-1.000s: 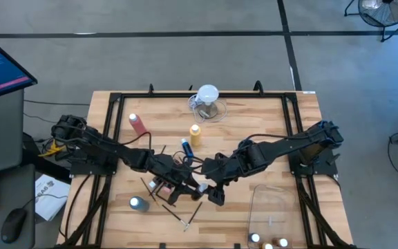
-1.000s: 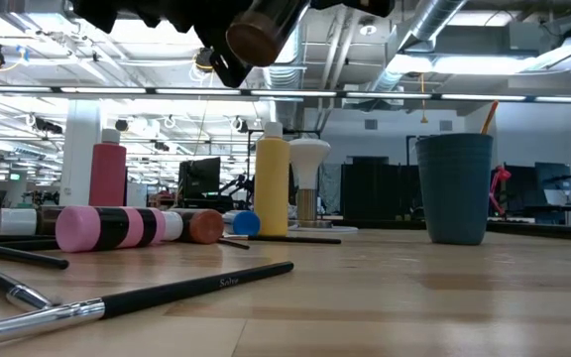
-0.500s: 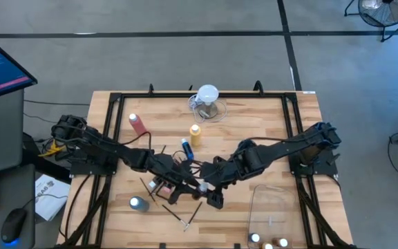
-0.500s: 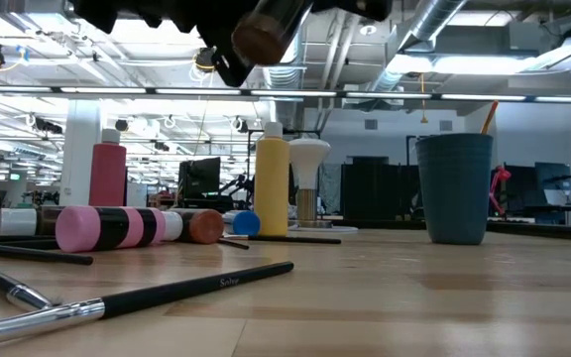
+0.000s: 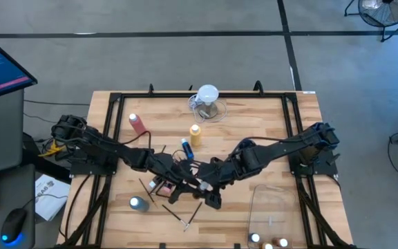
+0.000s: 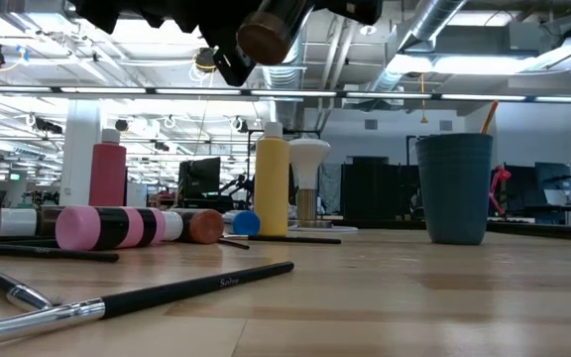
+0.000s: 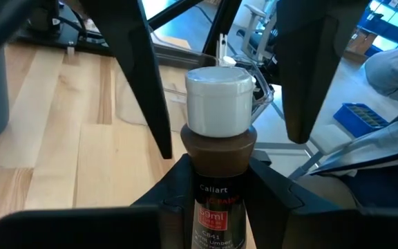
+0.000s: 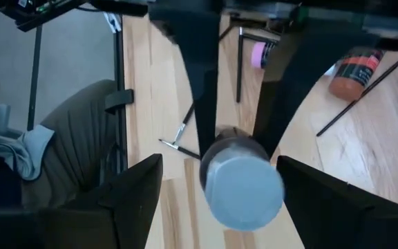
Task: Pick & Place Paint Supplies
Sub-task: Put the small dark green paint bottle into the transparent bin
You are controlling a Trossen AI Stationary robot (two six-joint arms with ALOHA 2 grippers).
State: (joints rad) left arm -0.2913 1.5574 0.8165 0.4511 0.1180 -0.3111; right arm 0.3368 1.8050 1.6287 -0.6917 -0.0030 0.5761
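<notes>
You had the left gripper raised above the middle of the desk, its fingers pinching a small brown paint bottle by the body, white cap pointing toward the other arm. From the low camera, that bottle hung high over the wood, its brown base toward the lens, touching nothing below.

You had brought the right gripper in nose to nose with the left one. Its fingers were spread wide on either side of the capped end, and they did not press on it as far as the frames tell.

Under and beside the two arms lay the rest of your paint supplies: a pink bottle on its side, an orange-brown one and a blue one just behind it, and thin dark paintbrushes scattered across the near boards. The yellow squeeze bottle and the pink-red squeeze bottle stood upright farther back, well apart. A dark teal cup stood on its own on the desk, apart from the bottles, and a clear bin at the right front corner held a few white-capped bottles.
</notes>
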